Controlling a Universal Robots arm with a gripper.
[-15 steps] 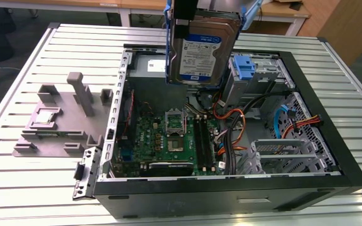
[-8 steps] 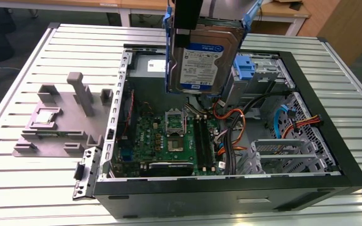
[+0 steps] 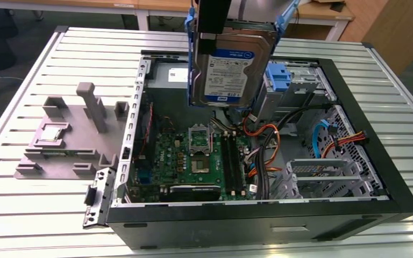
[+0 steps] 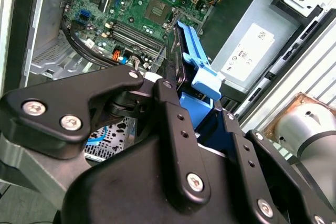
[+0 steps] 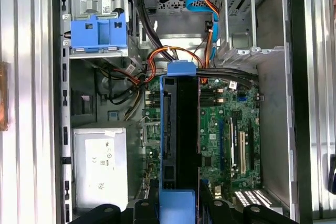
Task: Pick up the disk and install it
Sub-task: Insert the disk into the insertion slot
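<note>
Clamped on the disk, the gripper hangs at the top of the exterior view, its black fingers closed on the drive's upper part. The disk stands upright on edge, label side towards the camera, with its blue bracket showing along both sides. It is in the air above the open computer case, touching nothing inside. Below it lies the green motherboard. Just beside it, on the exterior view's right, a blue caddy sits in its bay. A grey fixture stands outside the case on the slatted metal table, on the exterior view's left.

In the second wrist view the gripper is seen from behind, and one of its black fingers presses against the blue bracket of the disk. Beyond the disk are the motherboard and the grey power supply box with its white label.

In the first wrist view the disk appears edge-on as a dark slab framed in blue, held by the gripper and hanging over the motherboard. The blue caddy and the power supply box lie off to one side of it, well apart from the drive.
</note>
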